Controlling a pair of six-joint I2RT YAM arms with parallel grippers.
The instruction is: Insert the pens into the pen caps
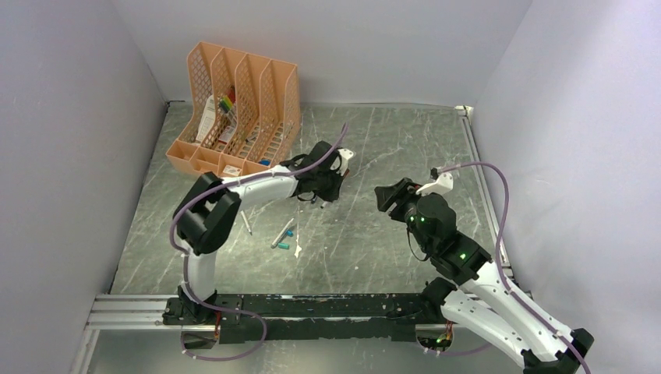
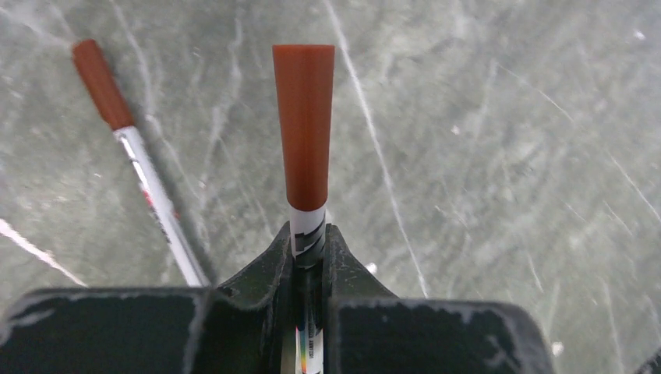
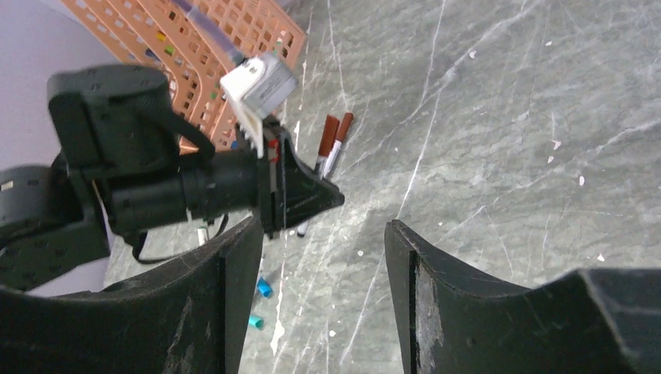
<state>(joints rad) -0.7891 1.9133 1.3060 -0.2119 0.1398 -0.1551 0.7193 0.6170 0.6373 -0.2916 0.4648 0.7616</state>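
Observation:
My left gripper [image 2: 310, 238] is shut on a white pen barrel [image 2: 307, 226] that has a dark red cap [image 2: 304, 117] on its end, pointing away over the table. A second pen with a dark red cap [image 2: 100, 82] lies on the table to its left. In the top view the left gripper [image 1: 321, 187] is at mid-table, and the right gripper [image 1: 390, 196] faces it from the right. My right gripper [image 3: 323, 234] is open and empty, looking at the left gripper [image 3: 300, 195]. Two loose teal caps [image 3: 263, 288] and uncapped pens [image 1: 282, 232] lie near the left arm.
An orange mesh file organizer [image 1: 234, 109] with bright markers and papers stands at the back left. Grey walls close in both sides. The left arm's forearm [image 1: 257, 187] stretches above the loose pens. A metal rail [image 1: 312, 304] runs along the near edge.

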